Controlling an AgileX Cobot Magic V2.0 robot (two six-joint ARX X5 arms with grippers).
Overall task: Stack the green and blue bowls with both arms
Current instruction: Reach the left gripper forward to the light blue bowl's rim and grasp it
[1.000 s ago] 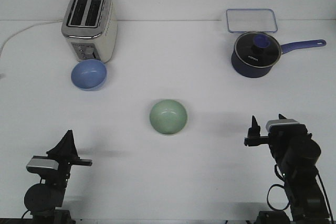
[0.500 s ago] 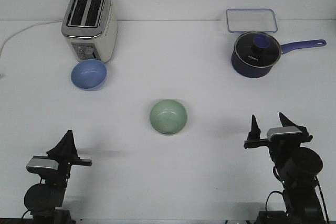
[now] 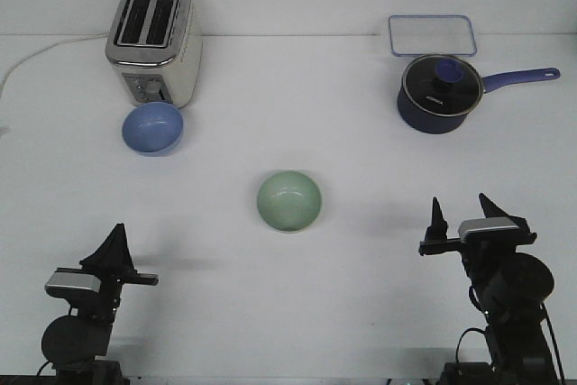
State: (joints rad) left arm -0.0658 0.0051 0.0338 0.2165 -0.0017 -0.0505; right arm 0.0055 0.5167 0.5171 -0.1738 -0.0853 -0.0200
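Front view: white table (image 3: 361, 142) carrying both bowls, both arms at its near edge.
Left claw (image 3: 114, 242): near left corner, fingers overlap from this angle, so cannot tell whether apart or together; holds nothing.
Right claw (image 3: 462, 214): near right, fingers apart, empty.
Pale mint green glossy round bowl (image 3: 289, 201): upright at table centre, between the claws, well apart from each.
Light periwinkle blue glossy round bowl (image 3: 153, 128): upright, far beyond left claw, just before the cream and chrome two-slot toaster (image 3: 153, 43).
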